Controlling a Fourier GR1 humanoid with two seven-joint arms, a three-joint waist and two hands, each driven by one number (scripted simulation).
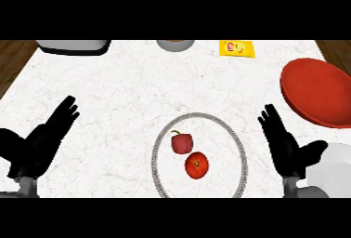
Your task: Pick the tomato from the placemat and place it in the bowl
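The tomato (196, 166) is lying untouched on the ringed placemat (239, 148), beside a red pepper (182, 142); both hands, left (42, 139) and right (284, 142), are being held open and empty, flanking it, seemingly readied for reaching; the red bowl (316, 92) is waiting far right.

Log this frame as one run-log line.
phase: pre-grasp | left hand: open, idle | right hand: open, idle | tomato: on placemat beside red pepper | bowl: holds nothing

Red bell pepper (182, 142) at centre, yellow packet (237, 48) at one o'clock, grey appliance (73, 46) at eleven o'clock, white marble counter (137, 88).
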